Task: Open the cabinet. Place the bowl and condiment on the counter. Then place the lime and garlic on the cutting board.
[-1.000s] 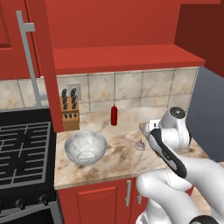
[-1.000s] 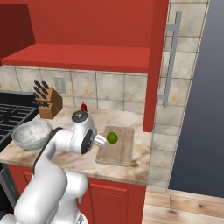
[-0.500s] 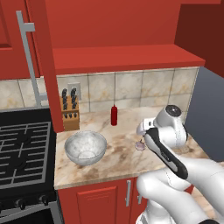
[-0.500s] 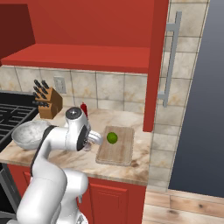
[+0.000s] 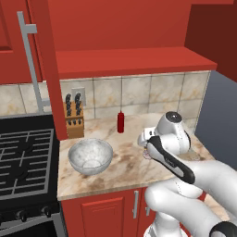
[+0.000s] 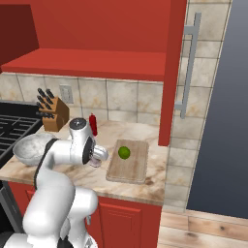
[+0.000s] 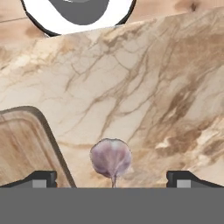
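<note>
- We're on the last leg now: the red wooden wall cabinet [image 5: 46, 69] stands open, and the wide grey-white marbled bowl [image 5: 90, 155] and the slim red squeeze bottle [image 5: 121, 122] are both down on the beige marbled stone table [image 5: 125, 159].
- The small bright green lime [image 6: 124, 152] already sits on the flat light-brown wooden cutting board [image 6: 129, 161], so by our reckoning only the garlic is left.
- The pale pinkish-white garlic bulb [image 7: 110, 158] lies on the stone just beside the board's rounded corner [image 7: 26, 146], not on it.
- Our gripper [image 7: 110, 178] hangs right over the bulb with its fingers [image 7: 41, 178] spread wide, one on each side, gripping nothing.
- Next, we judge, comes a short drop to bracket the bulb, then a gentle squeeze.
- It's round and small, so a centred grip matters or it may squirt out.
- After that, a lift and a short carry across onto the board beside the lime.
</note>
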